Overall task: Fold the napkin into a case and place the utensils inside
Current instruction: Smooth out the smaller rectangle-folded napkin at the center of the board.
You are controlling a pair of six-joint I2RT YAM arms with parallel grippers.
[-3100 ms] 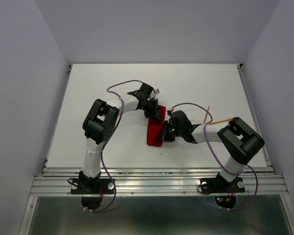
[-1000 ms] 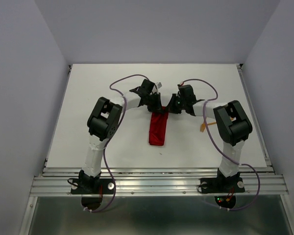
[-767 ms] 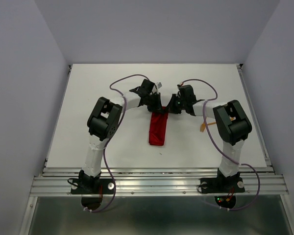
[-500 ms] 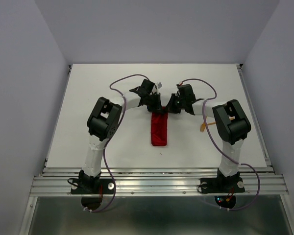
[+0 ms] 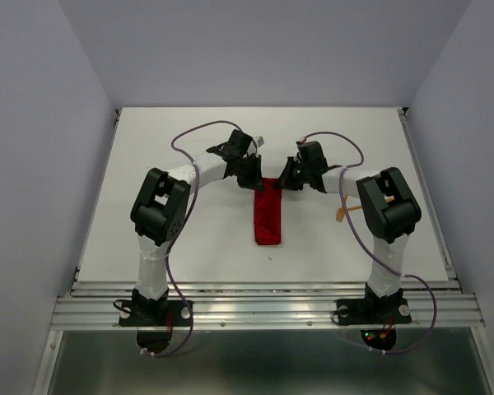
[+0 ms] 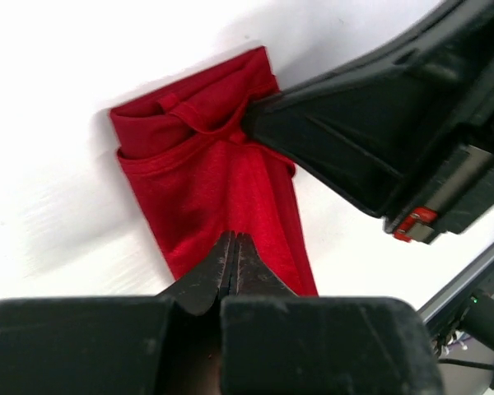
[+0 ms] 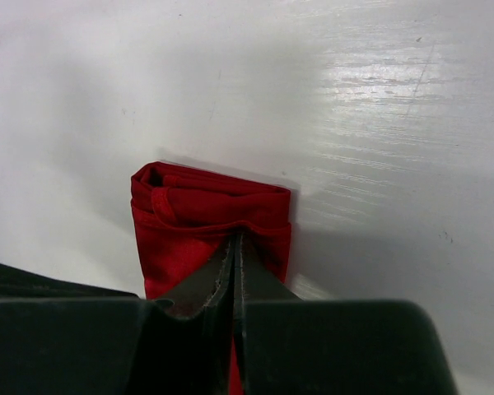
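Wrist views show layered folds at the upper end of the case, mid-frame on the table, which the overhead view blurs. Left end effector is fully closed, tips just above the case; right end effector, also closed, pinches its puckered edge.

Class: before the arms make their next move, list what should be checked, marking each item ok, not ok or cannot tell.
1. Case folded narrow and flat: ok.
2. Right gripper shut on the case's far end: ok.
3. Left gripper shut above the case; holding cloth: cannot tell.
4. Utensils inside the case: not ok, they lie on the table right of the case.
5. Case mouth open: cannot tell.
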